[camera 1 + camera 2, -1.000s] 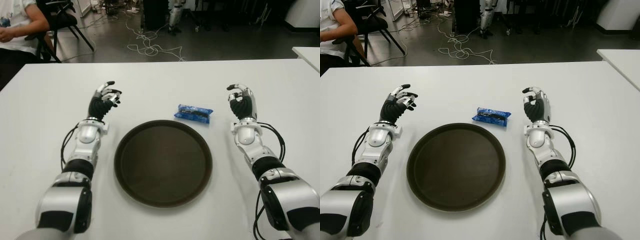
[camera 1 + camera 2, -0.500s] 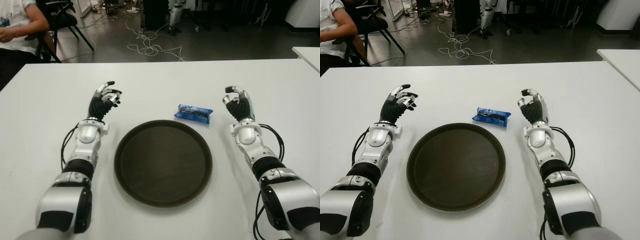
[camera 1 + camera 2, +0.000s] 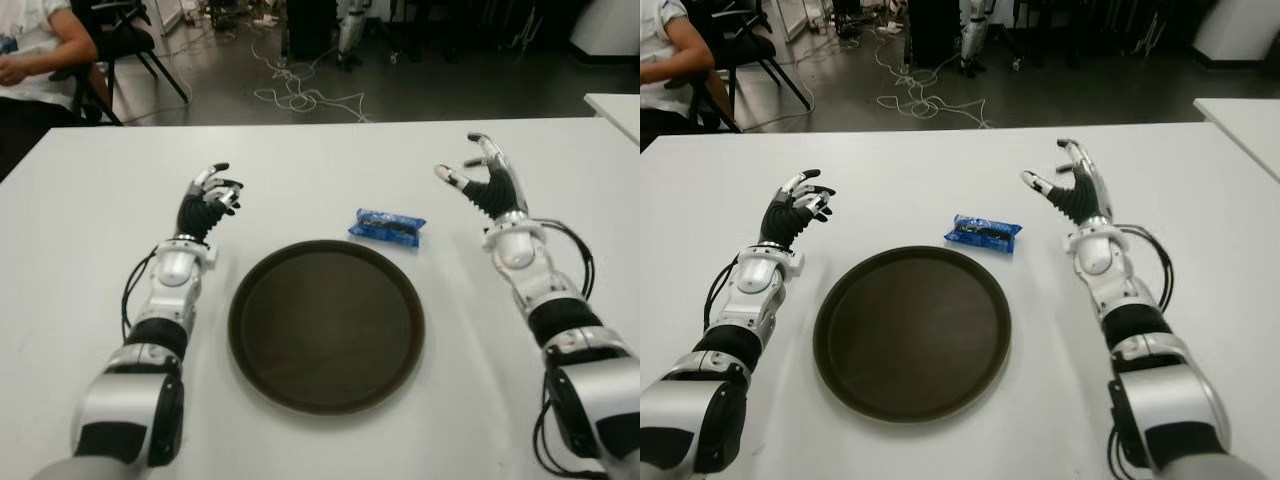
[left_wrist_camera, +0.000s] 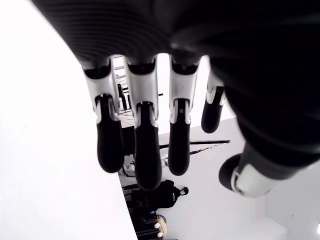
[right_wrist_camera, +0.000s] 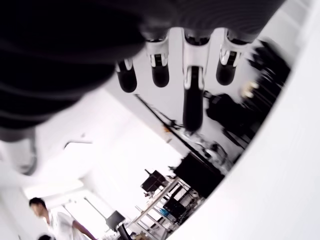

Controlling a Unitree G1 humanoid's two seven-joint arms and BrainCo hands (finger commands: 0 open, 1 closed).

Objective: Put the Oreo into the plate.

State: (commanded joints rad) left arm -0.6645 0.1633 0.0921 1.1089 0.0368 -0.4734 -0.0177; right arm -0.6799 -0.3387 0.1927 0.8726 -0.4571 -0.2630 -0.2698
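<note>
A blue Oreo packet lies on the white table, just beyond the far right rim of the round dark brown plate. The plate holds nothing. My right hand is raised to the right of the packet, apart from it, with fingers spread and nothing in them; its fingers show bare in the right wrist view. My left hand shows to the left of the plate, fingers loosely curled and empty, with the fingertips holding nothing in the left wrist view.
A person in a white shirt sits at the far left beyond the table. Cables lie on the dark floor behind. A second white table's corner shows at the far right.
My right hand has lifted, moved slightly away and to the right, and its fingers have gone from curled to spread. The left hand, packet and plate have not moved.
</note>
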